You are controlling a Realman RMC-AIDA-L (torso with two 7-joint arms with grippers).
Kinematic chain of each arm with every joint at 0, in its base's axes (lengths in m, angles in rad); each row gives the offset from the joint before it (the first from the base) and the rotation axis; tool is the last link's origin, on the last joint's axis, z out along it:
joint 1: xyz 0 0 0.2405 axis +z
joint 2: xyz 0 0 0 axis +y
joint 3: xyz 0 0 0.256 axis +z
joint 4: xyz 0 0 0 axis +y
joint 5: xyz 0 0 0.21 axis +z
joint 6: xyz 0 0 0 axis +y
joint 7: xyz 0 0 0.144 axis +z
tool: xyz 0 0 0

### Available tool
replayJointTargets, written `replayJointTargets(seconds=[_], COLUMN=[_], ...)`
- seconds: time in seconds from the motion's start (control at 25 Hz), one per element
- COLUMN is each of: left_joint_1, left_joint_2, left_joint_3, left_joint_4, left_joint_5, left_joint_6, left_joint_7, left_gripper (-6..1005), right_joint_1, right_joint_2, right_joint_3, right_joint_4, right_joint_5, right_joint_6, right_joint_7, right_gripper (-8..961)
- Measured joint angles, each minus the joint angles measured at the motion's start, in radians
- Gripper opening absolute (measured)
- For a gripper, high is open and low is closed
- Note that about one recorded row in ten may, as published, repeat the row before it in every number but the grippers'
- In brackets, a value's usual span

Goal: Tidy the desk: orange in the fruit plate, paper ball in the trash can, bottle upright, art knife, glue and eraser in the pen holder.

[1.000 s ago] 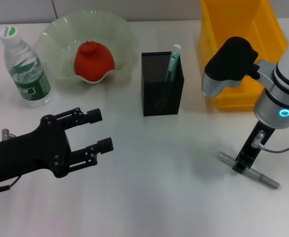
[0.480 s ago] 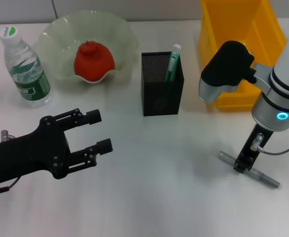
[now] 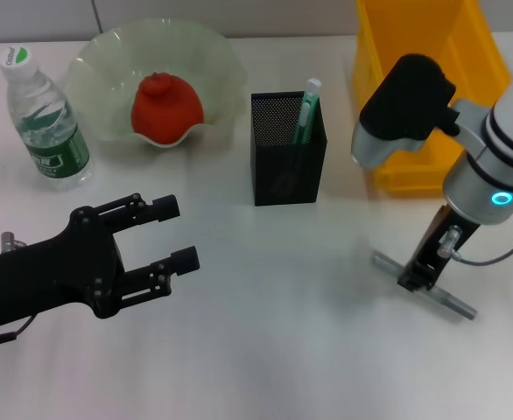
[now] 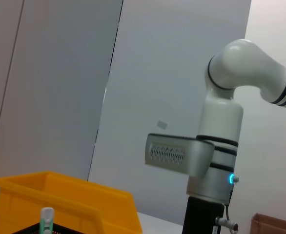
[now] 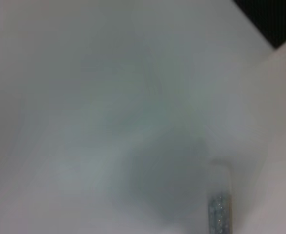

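My right gripper [image 3: 414, 273] is shut on the grey art knife [image 3: 453, 304] and holds it crosswise, low over the table at the front right. One end of the knife shows in the right wrist view [image 5: 218, 209]. The black mesh pen holder [image 3: 287, 166] stands mid-table with a green glue stick [image 3: 307, 109] in it. The orange [image 3: 165, 107] lies in the pale green fruit plate [image 3: 213, 52]. The bottle [image 3: 46, 122] stands upright at the far left. My left gripper [image 3: 182, 232] is open and empty at the front left. The eraser and paper ball are out of view.
A yellow bin [image 3: 414, 52] stands at the back right, just behind my right arm. It also shows in the left wrist view [image 4: 60, 195], with my right arm [image 4: 221, 146] beyond it. White table lies between the two grippers.
My right gripper has moved left and slightly toward the pen holder, carrying the art knife with it. The left arm has not moved.
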Motion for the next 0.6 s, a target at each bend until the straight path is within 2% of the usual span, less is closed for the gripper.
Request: replayJointTargets(seconds=[0.2,0.24,0.28,0.32,0.36,0.4,0.44,0.48,0.6], left_joint_1=[0.001,0.001,0.002,0.002,0.002,0.002,0.002,0.002,0.001], left_joint_2=[0.000,0.000,0.000,0.000,-0.001,-0.001,-0.001,-0.001,0.000], left_joint_3=[0.000,0.000,0.000,0.000,0.000,0.000,0.000,0.000,0.000], left_joint_4=[0.000,0.000,0.000,0.000,0.000,0.000,0.000,0.000,0.000], left_joint_5=[0.000,0.000,0.000,0.000,0.000,0.000,0.000,0.000,0.000], left_joint_6=[0.001,0.001,-0.002,-0.004,-0.005,-0.005,-0.005,-0.005,-0.006], left_joint_7=[0.000,0.000,0.000,0.000,0.000,0.000,0.000,0.000,0.000], left_gripper=[699,699,700,700,700,700,700,700,700], right_joint_1=[-0.102,-0.152,-0.152,-0.202,-0.202,-0.223,-0.261,-0.261,-0.298], right_joint_2=[-0.002,0.000,0.000,0.002,0.002,0.002,-0.002,-0.002,-0.006], right_joint_3=[0.022,0.068,0.068,0.144,0.144,0.181,0.244,0.244,0.311], right_joint_4=[-0.192,-0.265,-0.265,-0.308,-0.308,-0.308,-0.272,-0.272,-0.149], right_joint_5=[0.072,0.131,0.131,0.233,0.233,0.304,0.468,0.468,0.756], right_joint_6=[0.040,0.071,0.071,0.117,0.117,0.144,0.200,0.200,0.266], right_joint_7=[-0.033,-0.074,-0.074,-0.140,-0.140,-0.181,-0.277,-0.277,-0.482], right_gripper=[141,140,140,139,139,138,138,137,136])
